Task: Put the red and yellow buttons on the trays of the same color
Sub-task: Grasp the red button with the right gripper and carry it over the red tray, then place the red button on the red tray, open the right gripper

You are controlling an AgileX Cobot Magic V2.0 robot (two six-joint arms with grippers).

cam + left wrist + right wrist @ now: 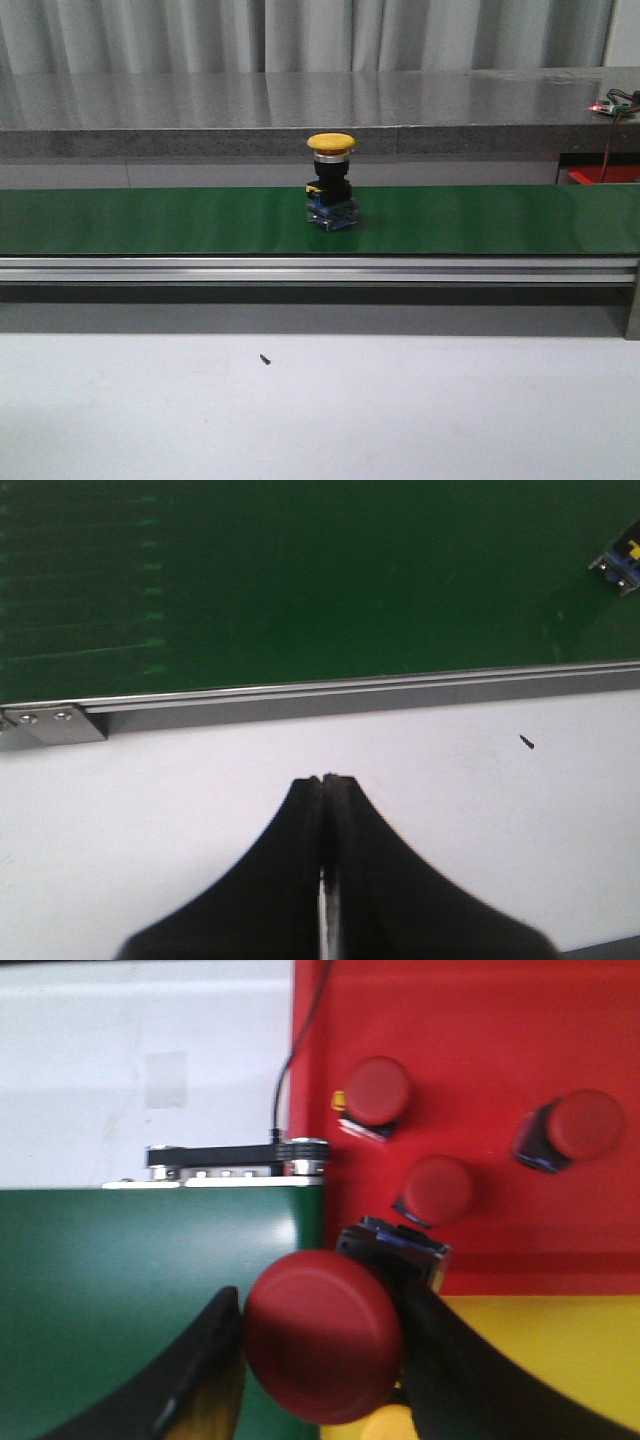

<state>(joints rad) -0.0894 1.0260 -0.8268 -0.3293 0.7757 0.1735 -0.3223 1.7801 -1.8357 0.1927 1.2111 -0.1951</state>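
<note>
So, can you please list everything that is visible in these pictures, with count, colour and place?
yellow buttons: 2, one with yellow cap, black body, blue base, upright on the belt, one on the yellow tray
belt: 1, green, with a metal rail along its near edge
red buttons: 3, red, lying on the red tray
held red button: 1, red, in the right gripper
red tray: 1, red, beside the belt end
yellow tray: 1, yellow, next to the red tray
table: 1, white, with a small dark speck
left gripper: shut, empty, over the table
right gripper: shut on the held red button

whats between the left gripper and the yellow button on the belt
In the left wrist view: bare white table, a small dark speck, the belt's metal rail, then green belt.
</note>
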